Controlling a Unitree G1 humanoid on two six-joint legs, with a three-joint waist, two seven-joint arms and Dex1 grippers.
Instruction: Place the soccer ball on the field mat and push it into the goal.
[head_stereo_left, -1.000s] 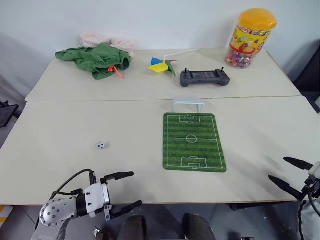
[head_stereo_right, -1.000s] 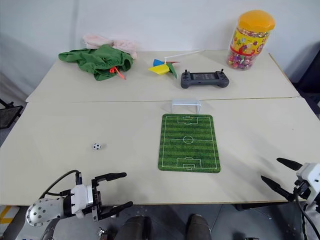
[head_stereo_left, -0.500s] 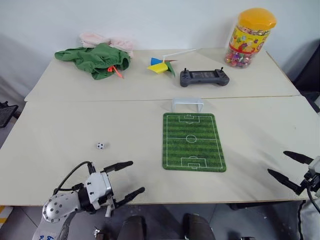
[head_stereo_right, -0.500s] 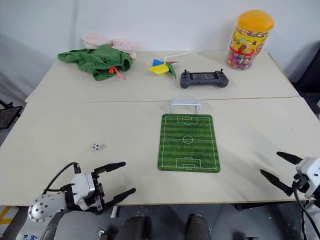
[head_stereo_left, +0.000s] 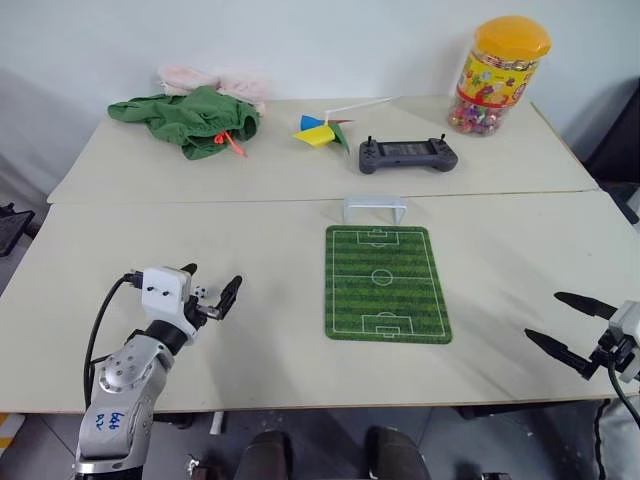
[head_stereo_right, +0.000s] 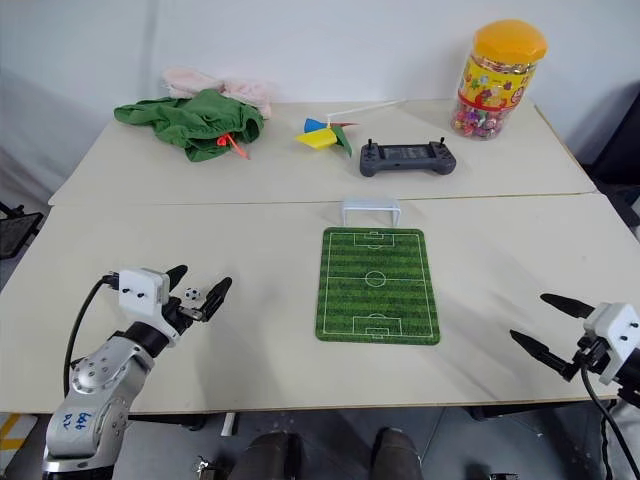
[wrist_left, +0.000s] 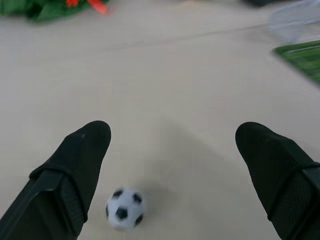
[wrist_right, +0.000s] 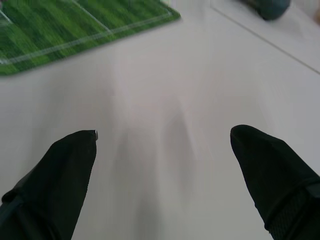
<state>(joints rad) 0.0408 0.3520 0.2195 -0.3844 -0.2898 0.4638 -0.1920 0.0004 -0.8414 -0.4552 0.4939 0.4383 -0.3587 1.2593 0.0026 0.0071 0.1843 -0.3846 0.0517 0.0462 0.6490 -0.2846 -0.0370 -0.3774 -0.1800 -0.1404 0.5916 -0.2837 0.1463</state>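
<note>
My left gripper has its jaws spread wide around the soccer ball, which rests untouched on the counter toward its left edge. My right gripper hovers with jaws released and empty near the front right corner, well apart from the field mat.

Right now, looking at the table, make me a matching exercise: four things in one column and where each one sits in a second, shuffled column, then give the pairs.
Things:
1. soccer ball
2. goal
3. candy jar
4. green cloth heap

Places:
A. far right corner of the table
B. far left corner of the table
C. between the fingers of the open left gripper
D. at the far end of the field mat

Pairs: 1-C, 2-D, 3-A, 4-B
</note>
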